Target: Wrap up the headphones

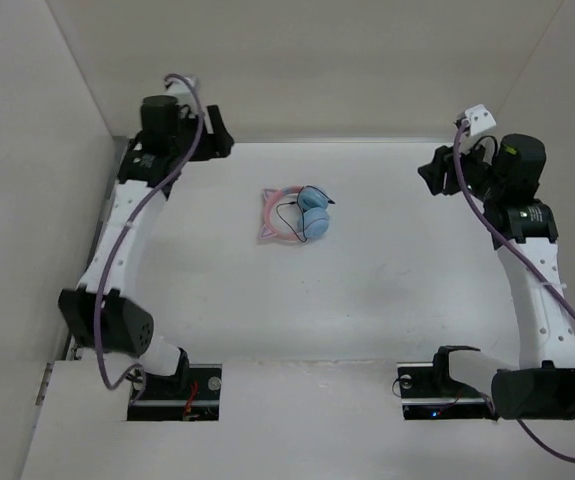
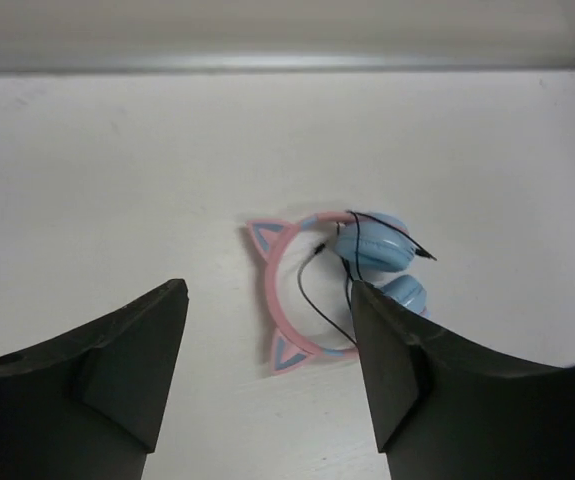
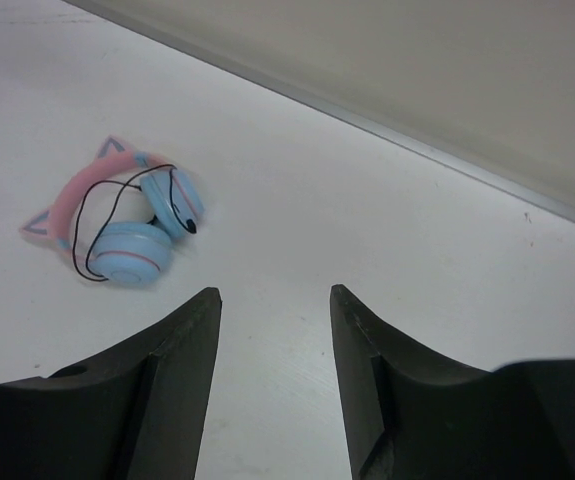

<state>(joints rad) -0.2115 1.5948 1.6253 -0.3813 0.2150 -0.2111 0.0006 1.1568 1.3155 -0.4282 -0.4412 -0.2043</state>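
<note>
Pink-and-blue headphones (image 1: 302,215) lie flat on the counter (image 1: 387,300) between your two arms, well apart from both pairs of jaws and nearer the left pair. Your left jaws and right jaws stand parted, holding nothing. In the top view, the headband (image 2: 277,295) bows left; the ear cups (image 2: 377,245), crossed by the black cable (image 2: 301,288), sit right.

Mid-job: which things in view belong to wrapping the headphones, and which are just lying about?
Job: headphones; their thin black cable.
Just there: purple arm cables; table.
</note>
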